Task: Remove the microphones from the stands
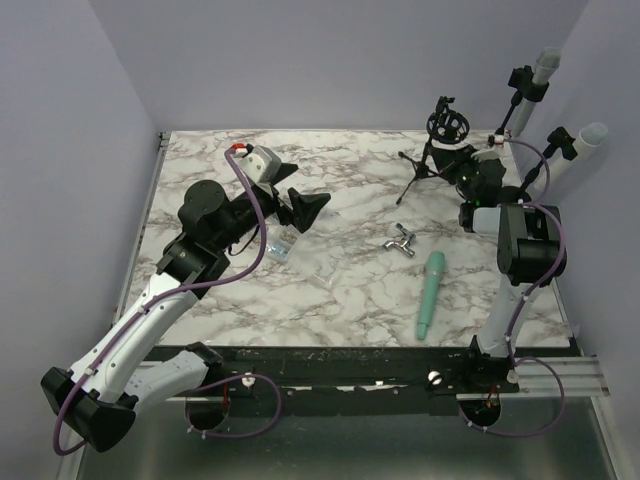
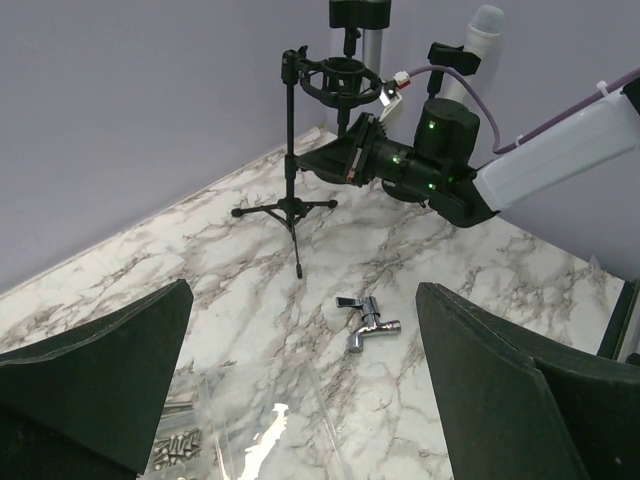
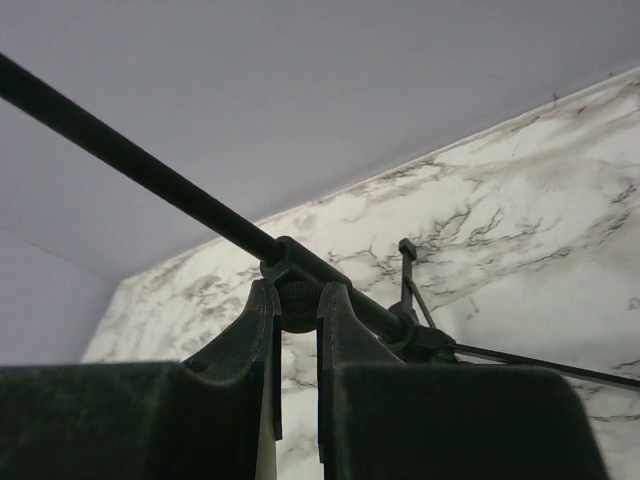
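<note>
Microphone [image 1: 431, 293]: lies flat on the marble table [image 1: 340, 290], near the front edge, just beside the right arm [image 1: 500, 300] (well apart from the stand).
Microphone look: long and thin, light green all over. The fat end points to the back wall and the thin end points to the front.
Stand [image 1: 437, 150]: small black tripod at the back right of the table. It stands upright, with a round black ring holder [image 1: 447, 122] on top.
Right gripper [image 3: 298, 305]: closed tight on the stand's pole, with one finger on each side of a round knob [image 3: 298, 296] on the pole.
Left gripper [image 2: 302, 290]: jaws wide open, up over the left half of the table.
Top view only: this is the one view with the microphone in it (both wrist views miss it). It also shows both arms at once.
Left wrist view only: shows the stand from the side, with its three legs spread on the table. The right gripper's tip is against the pole, below the ring holder.
Right wrist view only: shows the grip up close. The two dark fingers pinch the knob, and the pole runs slanted across the picture.
Tap [image 1: 400, 240]: small and shiny, lying on the table between the two arms (seen from the top and from the left wrist).
Box [image 1: 280, 245]: clear plastic with little screws inside, just below the left gripper.
</note>
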`<state>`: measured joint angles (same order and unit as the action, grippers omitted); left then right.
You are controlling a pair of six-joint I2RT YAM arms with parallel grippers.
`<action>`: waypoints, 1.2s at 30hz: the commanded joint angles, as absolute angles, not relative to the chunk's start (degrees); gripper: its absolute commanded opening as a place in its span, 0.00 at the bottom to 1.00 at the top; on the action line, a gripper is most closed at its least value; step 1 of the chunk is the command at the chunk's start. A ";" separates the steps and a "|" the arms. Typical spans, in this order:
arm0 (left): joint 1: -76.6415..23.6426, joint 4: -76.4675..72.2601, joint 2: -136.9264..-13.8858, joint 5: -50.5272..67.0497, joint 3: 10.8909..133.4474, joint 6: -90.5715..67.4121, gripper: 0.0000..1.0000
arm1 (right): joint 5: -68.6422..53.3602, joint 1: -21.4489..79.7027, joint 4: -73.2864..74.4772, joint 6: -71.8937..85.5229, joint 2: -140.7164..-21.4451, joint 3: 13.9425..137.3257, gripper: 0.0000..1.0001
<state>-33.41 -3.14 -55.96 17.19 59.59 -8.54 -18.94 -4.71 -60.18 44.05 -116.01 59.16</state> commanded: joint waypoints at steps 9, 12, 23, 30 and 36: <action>-33.59 -4.86 -56.30 17.86 59.02 -8.28 0.98 | -0.44 2.75 -41.17 6.89 -111.01 58.88 0.01; -33.64 -4.83 -56.59 18.21 59.14 -8.47 0.98 | 5.64 5.71 -41.81 2.14 -111.28 58.67 0.00; -33.60 -4.83 -56.14 18.44 59.15 -8.70 0.98 | 4.20 5.89 -41.75 8.45 -107.98 57.31 0.13; -33.61 -4.75 -55.98 18.58 59.24 -8.87 0.98 | 5.07 5.81 -38.02 20.18 -102.70 54.89 0.49; -33.62 -4.75 -55.27 18.93 59.32 -9.05 0.98 | 3.97 5.35 -31.73 33.76 -98.57 53.71 0.72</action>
<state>-33.41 -3.60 -56.58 17.28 59.51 -8.62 3.36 5.98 -37.01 22.59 -102.04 55.11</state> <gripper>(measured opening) 0.978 0.684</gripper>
